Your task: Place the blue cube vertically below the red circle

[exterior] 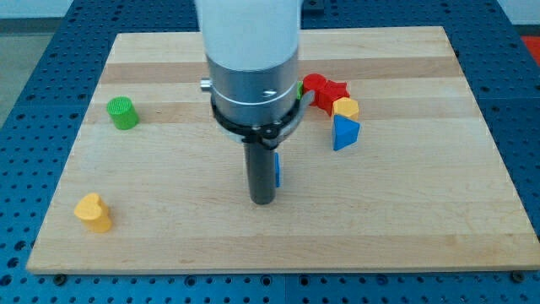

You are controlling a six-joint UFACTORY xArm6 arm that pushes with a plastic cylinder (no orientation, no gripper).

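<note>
Blocks number at least seven on the wooden counter (169, 236), counted by colour: two blue, two yellow, two red as far as I can tell, and one or two green. One green cylinder (122, 112) stands alone toward nine o'clock, and one yellow heart-like block (93, 212) lies toward eight o'clock, well apart from everything else. Toward two o'clock from the counter's middle sits a tight cluster: a red round block (315, 84) touching a red star-like block (333, 93), a small yellow block (346, 108) just at their five o'clock, and a blue triangular block (344, 133) touching beneath it. A sliver of green (300, 89) shows at the arm housing's edge; its shape cannot be made out. The blue cube (276, 169) is mostly hidden behind the rod, only a narrow blue strip showing near the counter's centre, at about seven o'clock from the red round block. My tip (262, 203) rests just beside that cube, at its seven o'clock. No pincer exists on this arm, so I cannot tell any state for one.
</note>
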